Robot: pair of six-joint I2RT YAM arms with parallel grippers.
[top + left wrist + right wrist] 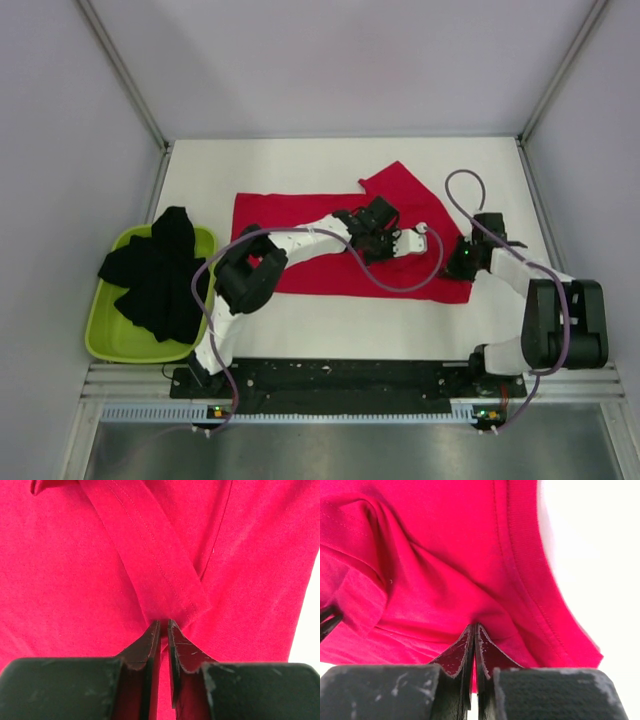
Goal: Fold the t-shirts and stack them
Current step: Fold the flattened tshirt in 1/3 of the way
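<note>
A bright red t-shirt [300, 232] lies spread on the white table, one flap folded up at the back right. My left gripper [372, 240] is over the shirt's middle right and is shut on a hemmed fold of the red cloth [165, 580]. My right gripper [462, 262] is at the shirt's right edge and is shut on the red cloth [445, 580] near its hemmed edge. Black t-shirts [160, 275] lie heaped in the green tub at the left.
The lime-green plastic tub [105, 340] stands at the left edge of the table. White side walls and metal posts close in the table. A purple cable loops over the shirt between the arms.
</note>
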